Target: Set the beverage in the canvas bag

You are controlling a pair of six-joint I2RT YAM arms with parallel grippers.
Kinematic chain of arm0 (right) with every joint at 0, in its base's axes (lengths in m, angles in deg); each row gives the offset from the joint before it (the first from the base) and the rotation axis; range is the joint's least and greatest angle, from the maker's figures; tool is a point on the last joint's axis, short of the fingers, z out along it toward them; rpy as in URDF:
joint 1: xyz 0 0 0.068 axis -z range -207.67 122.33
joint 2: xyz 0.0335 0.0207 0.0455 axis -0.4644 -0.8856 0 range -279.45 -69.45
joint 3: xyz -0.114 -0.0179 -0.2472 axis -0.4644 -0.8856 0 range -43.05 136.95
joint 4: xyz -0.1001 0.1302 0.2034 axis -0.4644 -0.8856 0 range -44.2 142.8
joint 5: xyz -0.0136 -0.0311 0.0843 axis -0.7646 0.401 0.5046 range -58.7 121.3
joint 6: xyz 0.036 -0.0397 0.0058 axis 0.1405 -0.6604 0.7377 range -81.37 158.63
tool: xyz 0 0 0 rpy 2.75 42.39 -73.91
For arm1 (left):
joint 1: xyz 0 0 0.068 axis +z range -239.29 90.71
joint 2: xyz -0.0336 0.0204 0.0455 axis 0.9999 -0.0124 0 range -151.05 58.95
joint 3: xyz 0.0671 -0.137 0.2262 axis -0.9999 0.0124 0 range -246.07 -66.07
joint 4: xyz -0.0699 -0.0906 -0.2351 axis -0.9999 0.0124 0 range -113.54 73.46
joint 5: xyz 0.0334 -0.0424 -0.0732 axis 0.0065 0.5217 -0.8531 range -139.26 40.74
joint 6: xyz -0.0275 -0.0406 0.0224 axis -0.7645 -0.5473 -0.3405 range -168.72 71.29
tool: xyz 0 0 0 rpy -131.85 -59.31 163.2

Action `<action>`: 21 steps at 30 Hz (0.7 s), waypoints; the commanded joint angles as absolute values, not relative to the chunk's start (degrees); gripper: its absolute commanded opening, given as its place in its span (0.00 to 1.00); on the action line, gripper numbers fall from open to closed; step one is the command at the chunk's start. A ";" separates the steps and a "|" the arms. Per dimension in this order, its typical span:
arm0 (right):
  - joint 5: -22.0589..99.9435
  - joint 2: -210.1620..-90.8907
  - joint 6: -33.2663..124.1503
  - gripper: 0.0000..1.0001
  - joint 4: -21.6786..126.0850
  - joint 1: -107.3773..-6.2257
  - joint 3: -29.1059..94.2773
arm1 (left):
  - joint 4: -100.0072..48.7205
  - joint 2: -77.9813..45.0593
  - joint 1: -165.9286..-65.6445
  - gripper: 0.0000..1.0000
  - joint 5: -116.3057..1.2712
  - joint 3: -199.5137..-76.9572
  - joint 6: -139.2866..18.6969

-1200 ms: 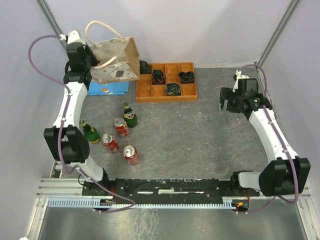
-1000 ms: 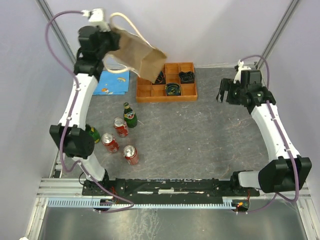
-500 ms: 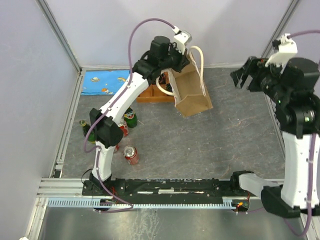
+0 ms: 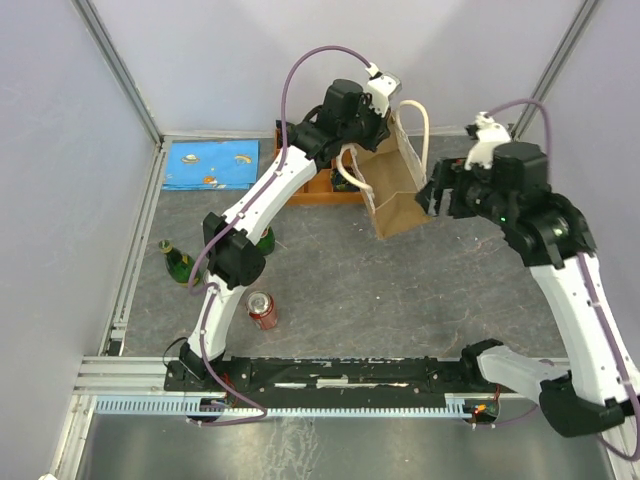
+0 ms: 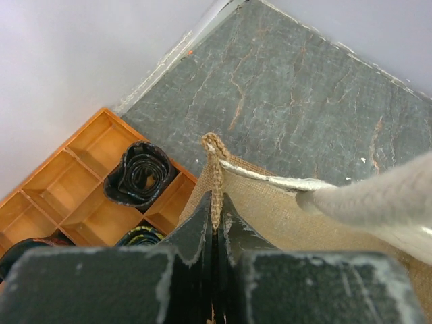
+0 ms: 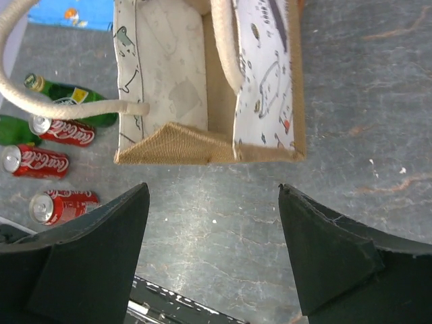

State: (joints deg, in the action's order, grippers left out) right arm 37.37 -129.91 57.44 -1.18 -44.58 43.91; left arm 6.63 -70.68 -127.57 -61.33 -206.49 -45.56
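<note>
Grey table (image 4: 400, 290), canvas bag (image 4: 395, 190) near the orange tray (image 5: 101, 128), its rim pinched between the left gripper's (image 5: 216, 209) pressed-together jaws, right gripper (image 6: 212, 192) spread just beside it, cola cans (image 6: 47, 162) close together

Far centre: canvas bag (image 4: 398, 195), its rim pinched in the left tool (image 5: 216, 210). Compartment tray (image 5: 81, 196) on the counter (image 4: 400, 290), just left of and behind the bag. Right tool (image 4: 437, 197) just right of the bag. Mat (image 4: 212, 165) in far-left corner. Bottle (image 4: 178, 266) at left edge. Can (image 4: 262, 311) nearer, right of the bottle.
</note>
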 commanded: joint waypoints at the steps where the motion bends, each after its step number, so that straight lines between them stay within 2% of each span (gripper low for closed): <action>1: 28.92 -133.28 55.55 0.85 5.78 -49.48 45.41 | 5.11 -68.79 -128.03 0.03 -61.90 -208.65 -47.40; 13: 23.69 -142.66 51.75 0.85 15.64 -50.47 42.01 | 6.03 -65.92 -128.96 0.03 -64.23 -205.21 -50.22; 19: 19.61 -147.50 51.23 0.73 17.89 -50.83 38.59 | 6.37 -64.30 -129.10 0.03 -66.28 -205.18 -53.59; 21: 17.85 -147.78 50.90 0.61 19.10 -50.83 37.35 | 6.72 -63.13 -129.16 0.03 -66.98 -204.47 -54.25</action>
State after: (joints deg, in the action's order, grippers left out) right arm 22.61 -147.79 52.41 14.30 -50.48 39.17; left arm 7.92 -70.11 -128.82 -63.45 -204.39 -49.51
